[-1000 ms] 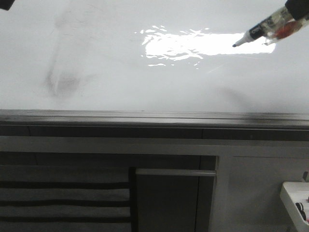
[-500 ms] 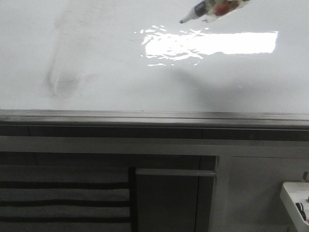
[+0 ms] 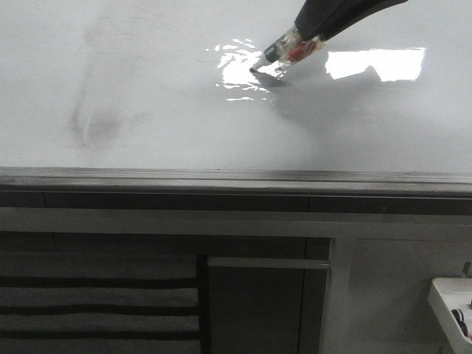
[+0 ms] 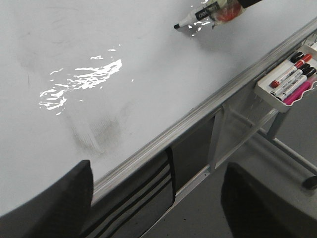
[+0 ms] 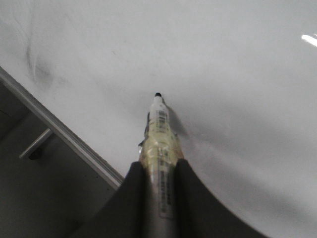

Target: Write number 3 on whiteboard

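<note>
The whiteboard is a large glossy white board with a bright glare and a grey metal bottom edge; it also shows in the left wrist view and the right wrist view. My right gripper is shut on a marker, also seen from the right wrist and the left wrist. The marker's dark tip sits at or just above the board, at the glare's left part. No stroke of the number 3 shows. My left gripper is open and empty, off the board's lower edge.
A blurry grey smudge lies on the board's left part. A white tray with several markers hangs by the board's lower right edge. Below the board are a dark panel and frame bars.
My right gripper has carried the marker from the far upper right leftwards and down; its tip now sits at the left of the glare.
</note>
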Robot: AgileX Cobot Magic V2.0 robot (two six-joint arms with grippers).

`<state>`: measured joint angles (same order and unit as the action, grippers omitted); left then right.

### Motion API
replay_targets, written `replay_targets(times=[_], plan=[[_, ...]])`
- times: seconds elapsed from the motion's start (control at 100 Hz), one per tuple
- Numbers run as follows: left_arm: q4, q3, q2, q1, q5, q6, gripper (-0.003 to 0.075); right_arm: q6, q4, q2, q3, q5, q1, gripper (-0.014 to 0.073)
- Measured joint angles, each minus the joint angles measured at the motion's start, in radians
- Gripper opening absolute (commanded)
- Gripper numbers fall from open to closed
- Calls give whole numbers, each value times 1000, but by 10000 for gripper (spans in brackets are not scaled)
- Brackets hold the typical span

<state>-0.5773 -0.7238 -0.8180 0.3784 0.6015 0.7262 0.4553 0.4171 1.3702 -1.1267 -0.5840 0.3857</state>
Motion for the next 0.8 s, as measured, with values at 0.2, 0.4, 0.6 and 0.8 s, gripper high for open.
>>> replay_targets(times=[0.2, 0.4, 0.6, 0.8], plan=[[0, 0, 0, 0, 0, 1, 494, 0, 0, -41, 10, -70, -72, -57], [0, 0, 0, 0, 0, 2, 494, -1, 0, -35, 67, 12, -3, -57], [0, 0, 0, 0, -5, 2, 494, -1, 23, -12, 68, 27, 0, -57], [0, 0, 0, -2, -17, 2, 494, -1, -3, -72, 105, -31, -48, -57]])
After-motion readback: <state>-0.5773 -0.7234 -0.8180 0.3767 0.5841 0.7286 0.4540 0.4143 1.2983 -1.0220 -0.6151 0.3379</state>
